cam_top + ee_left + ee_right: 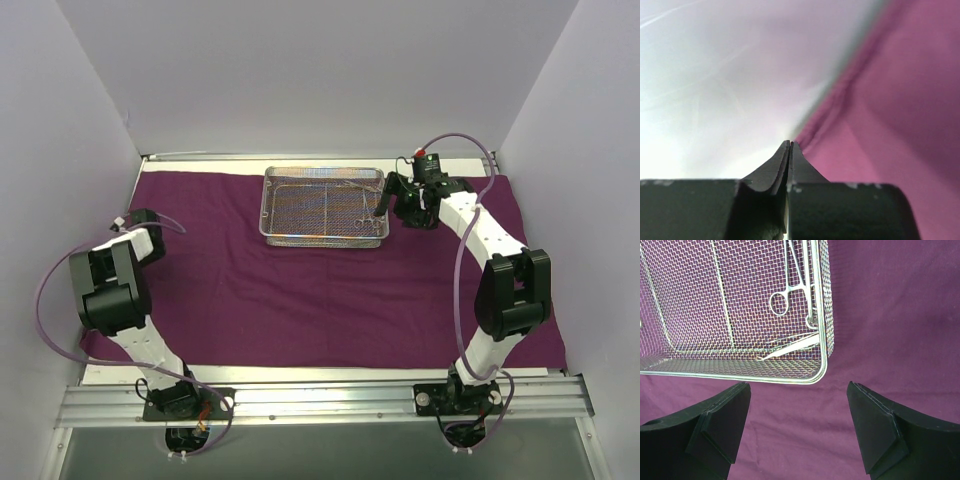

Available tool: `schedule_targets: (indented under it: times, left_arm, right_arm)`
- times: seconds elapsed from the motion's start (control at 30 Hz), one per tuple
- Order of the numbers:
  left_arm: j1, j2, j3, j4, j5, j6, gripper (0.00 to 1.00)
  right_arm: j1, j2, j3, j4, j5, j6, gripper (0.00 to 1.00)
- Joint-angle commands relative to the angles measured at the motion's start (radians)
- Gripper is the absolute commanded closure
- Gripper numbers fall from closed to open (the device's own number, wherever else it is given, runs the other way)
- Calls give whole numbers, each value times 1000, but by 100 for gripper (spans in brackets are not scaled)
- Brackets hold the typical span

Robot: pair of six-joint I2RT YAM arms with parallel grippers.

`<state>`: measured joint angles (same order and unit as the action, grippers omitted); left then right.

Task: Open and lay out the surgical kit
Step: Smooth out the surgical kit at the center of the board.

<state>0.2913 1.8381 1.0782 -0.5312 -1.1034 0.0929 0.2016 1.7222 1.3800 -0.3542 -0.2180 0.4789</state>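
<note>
The cloth wrap is matt purple fabric, while the wire-mesh tray and instruments are shiny bare metal.

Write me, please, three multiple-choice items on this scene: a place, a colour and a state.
1. Where do the instruments lie relative to the wire-mesh tray? A beside it; B inside it; C under it.
2. What colour is the cloth? A green; B white; C purple.
3. How is the right gripper? A open and empty; B shut on the tray; C shut on an instrument.
Key: B, they lie within its mesh walls; C, purple in every view; A, its fingers stand apart with only cloth between.
</note>
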Motion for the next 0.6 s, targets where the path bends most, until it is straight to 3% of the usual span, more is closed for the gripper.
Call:
schedule_targets:
  times: [0.0,0.17,0.4,0.57]
  left_arm:
    - [-15,39,-18,22,36,7,98]
    - [3,70,-44,3,57,-58,98]
    - [22,107,-103,71,60,-12,98]
    - [150,102,-90,33,92,-51,98]
  right_arm:
    - [-4,-16,-6,4,-1,-2,20]
    - [-7,-27,-15,-3,9,-10,20]
    - [-7,-30,-27,-8,17,-14,20]
    - [-7,-26,-25,-17,26,-19,20]
